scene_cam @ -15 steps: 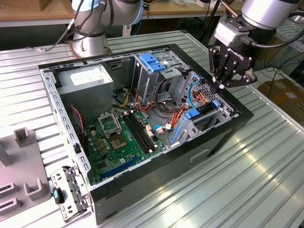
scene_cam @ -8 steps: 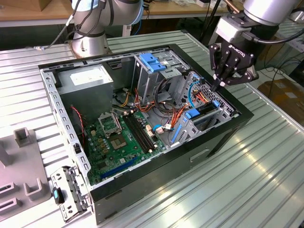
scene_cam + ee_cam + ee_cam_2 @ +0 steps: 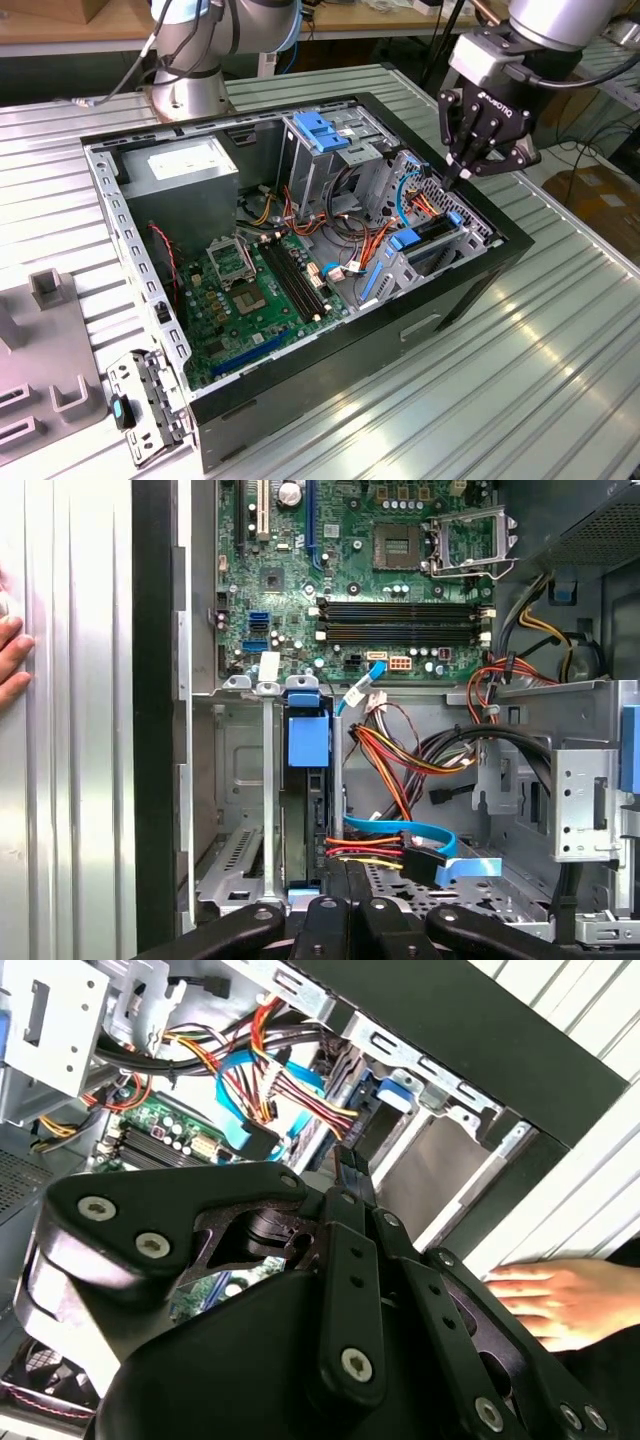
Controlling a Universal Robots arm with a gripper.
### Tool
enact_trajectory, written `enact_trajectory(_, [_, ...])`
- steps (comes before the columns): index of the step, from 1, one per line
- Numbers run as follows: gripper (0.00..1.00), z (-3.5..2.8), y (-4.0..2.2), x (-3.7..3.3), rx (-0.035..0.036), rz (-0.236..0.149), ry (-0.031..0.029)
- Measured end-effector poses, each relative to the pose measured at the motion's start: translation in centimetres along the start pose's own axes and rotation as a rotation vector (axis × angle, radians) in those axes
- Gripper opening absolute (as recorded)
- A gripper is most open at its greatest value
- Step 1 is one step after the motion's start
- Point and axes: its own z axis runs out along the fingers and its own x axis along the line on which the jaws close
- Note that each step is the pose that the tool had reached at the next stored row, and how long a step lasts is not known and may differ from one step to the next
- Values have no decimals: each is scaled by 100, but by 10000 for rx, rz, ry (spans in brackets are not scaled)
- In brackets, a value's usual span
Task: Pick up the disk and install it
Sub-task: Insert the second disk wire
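Gripper [image 3: 462,172] above drive bay, jaws pressed together, holding nothing.
Disk [image 3: 305,810] seated upright in the bay slot directly below the fingertips [image 3: 352,880], blue tab up; a hand [image 3: 555,1300] rests beside the case [image 3: 470,290].

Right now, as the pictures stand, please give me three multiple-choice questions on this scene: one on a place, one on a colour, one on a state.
1. Where is the disk?
A) flat on the table
B) in a slot of the drive cage
C) on the motherboard

2. What colour is the disk's end tab?
A) red
B) green
C) blue

3. How are the fingers of the claw?
A) shut, holding nothing
B) wide open
C) shut on a cable

Answers:
1 B: in the first wrist view the disk stands inside the cage.
2 C: the tab is bright blue.
3 A: in the exterior view the tips meet, empty, above the case.
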Motion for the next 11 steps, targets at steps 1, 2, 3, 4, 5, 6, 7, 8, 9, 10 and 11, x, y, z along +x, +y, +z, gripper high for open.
enact_trajectory(1, [11, 0, 0, -18, 0, 0, 4])
enact_trajectory(2, [11, 0, 0, -36, 1, 0, 5])
enact_trajectory(3, [11, 0, 0, -40, 0, 0, 5])
enact_trajectory(4, [11, 1, 5, -43, 1, 1, 4])
enact_trajectory(5, [11, 1, 11, -43, 0, 1, 4])
enact_trajectory(6, [11, 0, 15, -44, 1, 1, 4])
enact_trajectory(7, [11, 0, 23, -44, 1, 1, 2])
enact_trajectory(8, [11, 0, 31, -44, 0, 0, 0])
enact_trajectory(9, [11, 0, 51, -44, 0, 0, 0])
enact_trajectory(10, [11, 0, 64, -44, 0, 0, -1])
enact_trajectory(11, [11, -1, 76, -45, 0, 0, 0])
